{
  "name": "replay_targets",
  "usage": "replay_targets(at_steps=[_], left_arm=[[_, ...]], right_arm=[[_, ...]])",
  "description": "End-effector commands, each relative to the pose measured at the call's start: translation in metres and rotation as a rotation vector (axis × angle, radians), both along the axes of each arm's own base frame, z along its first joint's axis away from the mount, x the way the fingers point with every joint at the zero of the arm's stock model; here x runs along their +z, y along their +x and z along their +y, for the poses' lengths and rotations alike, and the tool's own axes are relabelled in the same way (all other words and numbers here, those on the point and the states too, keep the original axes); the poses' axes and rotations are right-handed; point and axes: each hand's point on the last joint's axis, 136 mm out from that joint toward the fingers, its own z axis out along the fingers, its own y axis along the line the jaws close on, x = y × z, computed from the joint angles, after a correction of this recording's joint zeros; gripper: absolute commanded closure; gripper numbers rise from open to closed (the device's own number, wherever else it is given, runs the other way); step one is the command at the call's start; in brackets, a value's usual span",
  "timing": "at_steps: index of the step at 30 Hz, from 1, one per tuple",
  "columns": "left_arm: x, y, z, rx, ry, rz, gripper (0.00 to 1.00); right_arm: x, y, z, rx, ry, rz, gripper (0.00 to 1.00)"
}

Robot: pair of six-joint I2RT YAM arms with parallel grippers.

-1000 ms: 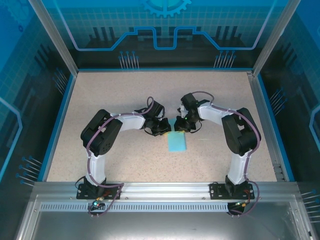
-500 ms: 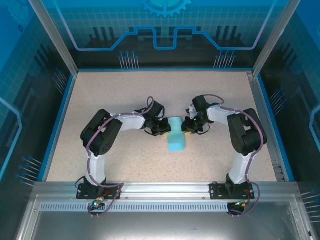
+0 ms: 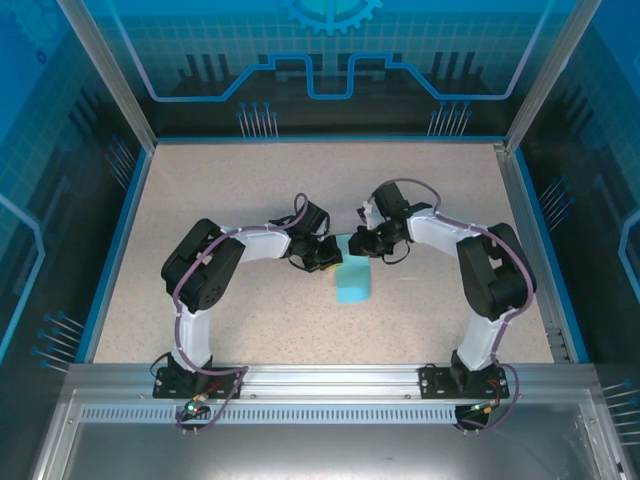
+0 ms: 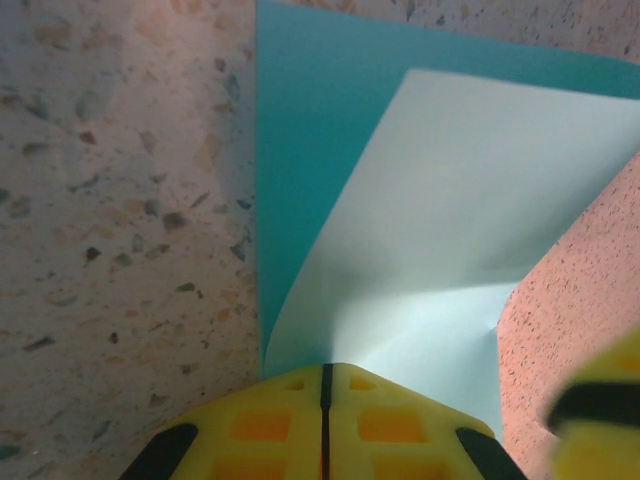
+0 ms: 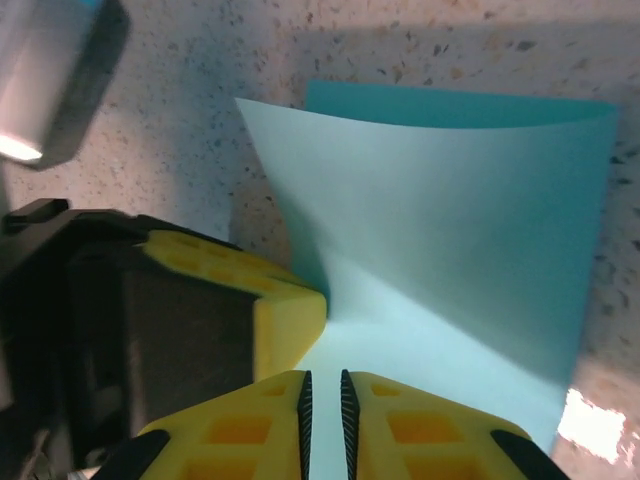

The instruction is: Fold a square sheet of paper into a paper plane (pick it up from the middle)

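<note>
The square sheet of paper [image 3: 352, 285] lies mid-table, light cyan, with one flap lifted and curling over the layer beneath. In the left wrist view the pale flap of the paper [image 4: 450, 200] rises from my left gripper [image 4: 325, 372], whose yellow jaws are pressed together at the sheet's edge; whether paper is pinched there is unclear. My left gripper [image 3: 328, 258] sits at about the middle of the sheet's left edge. My right gripper [image 3: 362, 245] is at the far edge. Its jaws [image 5: 322, 378] stand a sliver apart, with nothing seen between them. The left fingertip [image 5: 285, 310] touches the fold.
The speckled beige table [image 3: 220, 200] has a blue raised rim and metal frame posts around it. An aluminium rail [image 3: 330, 385] carrying both arm bases runs along the near edge. The two grippers nearly touch each other above the sheet.
The right gripper swung right, lifting the paper's flap, then came back left toward the left gripper with the flap curling over. The left gripper stayed put.
</note>
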Motion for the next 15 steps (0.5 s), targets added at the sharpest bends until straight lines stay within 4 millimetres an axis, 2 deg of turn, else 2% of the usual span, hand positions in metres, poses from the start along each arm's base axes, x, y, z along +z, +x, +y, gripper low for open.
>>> replay_targets(at_steps=[1,7,15], left_arm=[[-0.063,-0.05,0.046,0.015,0.243,0.212,0.92],[-0.064,-0.051,0.046,0.014,0.244,0.214,0.92],[-0.068,-0.056,0.05,0.001,0.258,0.224,0.93]], right_arm=[[-0.012,0.005,0.004,-0.01,0.025,0.035,0.82],[-0.034,0.012,-0.017,-0.069,-0.005,0.068,0.84],[-0.041,0.025,-0.047,-0.165,-0.015,0.082,0.83]])
